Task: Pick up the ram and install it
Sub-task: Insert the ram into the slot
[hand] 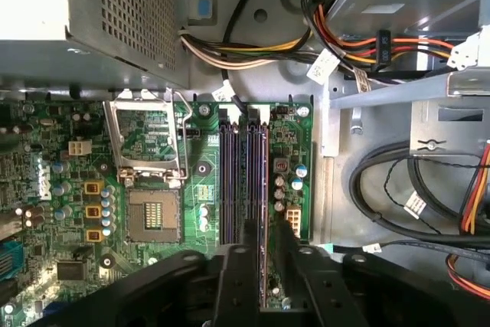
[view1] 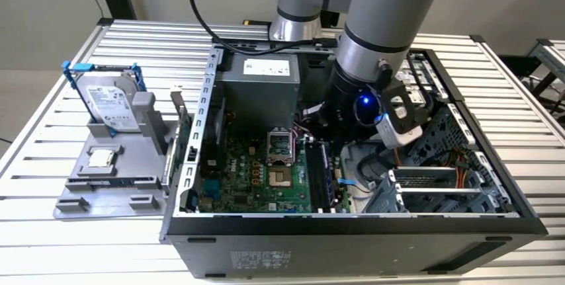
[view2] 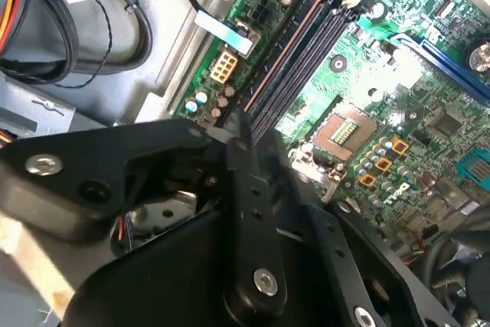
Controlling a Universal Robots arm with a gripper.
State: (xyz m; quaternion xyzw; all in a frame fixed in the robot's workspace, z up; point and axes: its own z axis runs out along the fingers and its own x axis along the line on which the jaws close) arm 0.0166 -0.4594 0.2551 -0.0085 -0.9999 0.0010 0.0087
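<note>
A: Where was the gripper (hand: 259, 254)?

B: Down inside the open computer case (view1: 353, 222), right over the black memory slots (hand: 243, 178) on the green motherboard (hand: 69, 212), beside the empty CPU socket (hand: 149, 181).

A: And the ram (hand: 265, 189)?

B: A thin stick stood on edge in 1 slot, running its length; in the first wrist view the 2 fingertips sat close together on either side of its near end. Whether they actually pinched it, I couldn't tell.

A: Anything outside?

B: A hard drive (view1: 110, 103) stood upright in a grey holder (view1: 115, 179) near the table's (view1: 53, 245) edge, at the exterior view's left.
</note>
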